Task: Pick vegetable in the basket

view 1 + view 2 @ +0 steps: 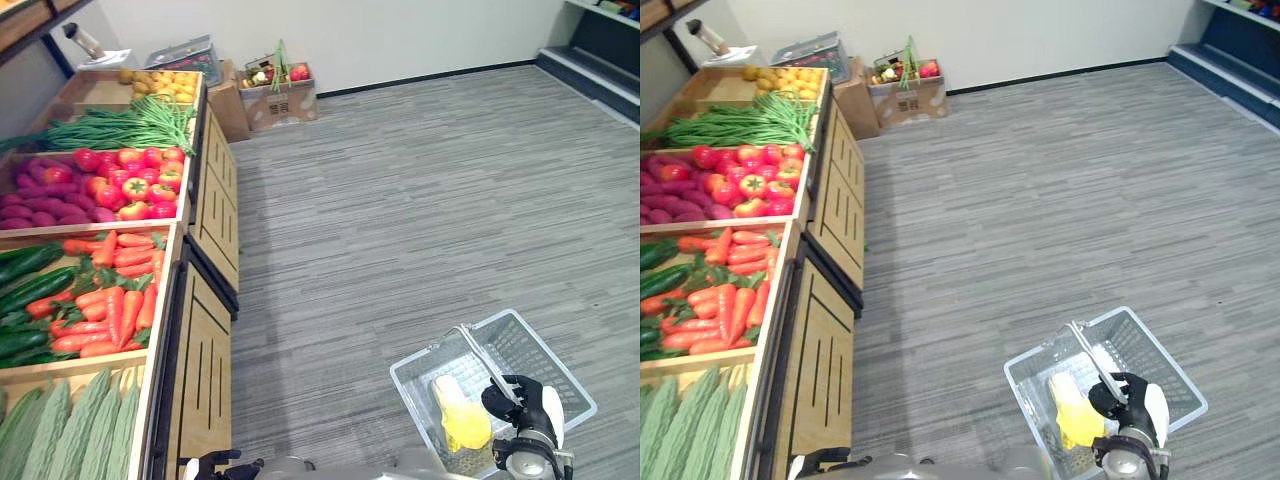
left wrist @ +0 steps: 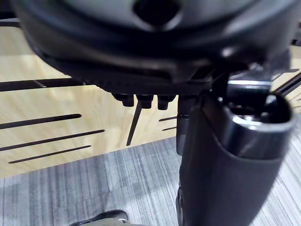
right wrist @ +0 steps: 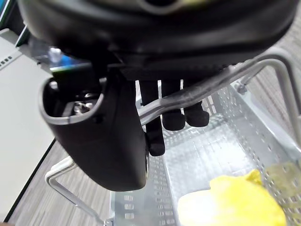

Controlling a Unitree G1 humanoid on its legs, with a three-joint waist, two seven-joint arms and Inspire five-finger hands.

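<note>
A clear plastic basket (image 1: 450, 345) hangs low at the right over the grey floor. My right hand (image 1: 520, 400) is shut on its metal handle (image 3: 188, 96), whose bar passes under the curled fingers (image 3: 174, 113). A yellow vegetable (image 1: 460, 418) lies inside the basket, and it shows in the right wrist view (image 3: 235, 202) on the mesh bottom. My left hand (image 1: 222, 465) hangs open by the wooden side of the stand, holding nothing, with its thumb (image 2: 225, 169) large in the left wrist view.
A wooden produce stand (image 1: 205, 330) runs along the left with carrots (image 1: 110, 300), cucumbers (image 1: 25, 290), tomatoes (image 1: 135, 180), green beans (image 1: 120, 128) and bitter gourds (image 1: 70, 425). A cardboard box (image 1: 280, 95) of produce stands at the far wall. Grey carpet spreads to the right.
</note>
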